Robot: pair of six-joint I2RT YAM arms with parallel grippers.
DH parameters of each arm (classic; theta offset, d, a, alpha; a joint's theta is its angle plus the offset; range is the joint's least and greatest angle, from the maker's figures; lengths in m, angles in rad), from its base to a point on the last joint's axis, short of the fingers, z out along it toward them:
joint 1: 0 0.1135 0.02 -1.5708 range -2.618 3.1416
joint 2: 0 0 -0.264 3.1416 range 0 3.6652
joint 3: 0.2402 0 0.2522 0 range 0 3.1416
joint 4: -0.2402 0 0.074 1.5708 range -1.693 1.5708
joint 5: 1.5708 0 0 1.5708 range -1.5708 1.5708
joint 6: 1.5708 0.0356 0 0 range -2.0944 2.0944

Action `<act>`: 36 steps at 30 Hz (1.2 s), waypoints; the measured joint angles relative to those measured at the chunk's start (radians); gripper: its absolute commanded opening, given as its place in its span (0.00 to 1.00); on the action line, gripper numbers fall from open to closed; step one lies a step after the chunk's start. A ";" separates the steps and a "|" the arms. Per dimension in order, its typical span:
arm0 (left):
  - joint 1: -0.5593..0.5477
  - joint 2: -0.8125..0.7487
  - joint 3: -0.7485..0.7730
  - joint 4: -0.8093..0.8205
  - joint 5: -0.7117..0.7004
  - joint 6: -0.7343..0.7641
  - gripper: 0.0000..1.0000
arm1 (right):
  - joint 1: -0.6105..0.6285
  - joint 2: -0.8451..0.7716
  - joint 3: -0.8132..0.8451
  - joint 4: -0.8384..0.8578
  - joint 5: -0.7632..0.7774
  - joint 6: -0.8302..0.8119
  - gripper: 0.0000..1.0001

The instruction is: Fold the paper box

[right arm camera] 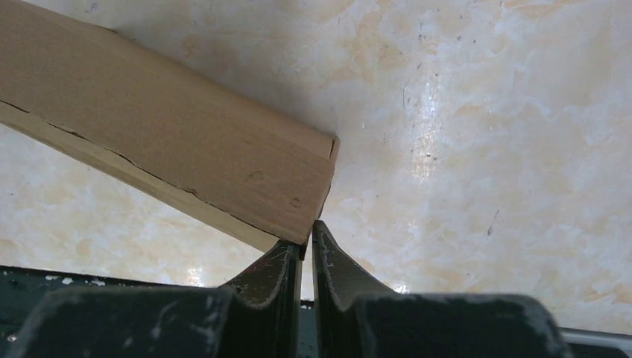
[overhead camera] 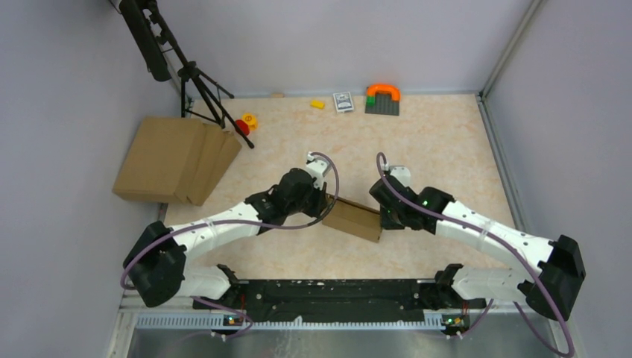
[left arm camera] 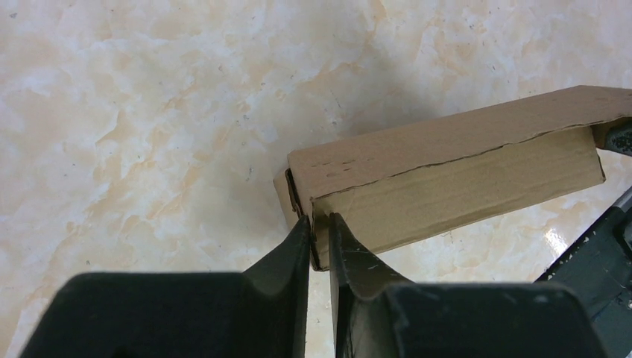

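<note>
**Box held at both ends**

The box (overhead camera: 352, 218) is at mid-worktop (overhead camera: 440, 149) between the arms, taken at each end so that, I judge, its walls cannot spring open (flaps want to). The right tool (right arm camera: 305, 250) is nearly pressed together, pinching an end corner. The left tool (left arm camera: 319, 242) straddles the other end wall, fingers a sliver apart; whether it grips, I cannot tell.
</note>
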 measured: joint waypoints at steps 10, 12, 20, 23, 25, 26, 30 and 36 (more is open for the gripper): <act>-0.002 0.026 0.013 0.011 -0.040 0.000 0.09 | -0.015 -0.003 -0.011 0.011 -0.027 0.006 0.08; -0.003 0.034 0.019 0.012 -0.049 0.000 0.09 | -0.020 -0.008 -0.011 0.013 -0.034 0.006 0.08; -0.011 0.051 0.029 0.019 -0.075 0.001 0.08 | -0.050 -0.037 -0.011 0.019 -0.080 0.003 0.08; -0.018 0.055 0.030 0.020 -0.087 0.004 0.07 | -0.060 -0.037 -0.011 0.018 -0.093 -0.001 0.08; -0.022 0.059 0.034 0.020 -0.096 0.005 0.07 | -0.068 -0.037 -0.011 0.017 -0.103 -0.005 0.08; -0.025 0.063 0.037 0.019 -0.100 0.006 0.07 | -0.074 -0.037 -0.011 0.016 -0.109 -0.005 0.08; -0.035 0.072 0.045 0.019 -0.114 0.011 0.07 | -0.097 -0.048 -0.025 0.024 -0.136 -0.008 0.08; -0.053 0.091 0.063 0.017 -0.139 0.024 0.07 | -0.136 -0.071 -0.056 0.040 -0.191 -0.017 0.07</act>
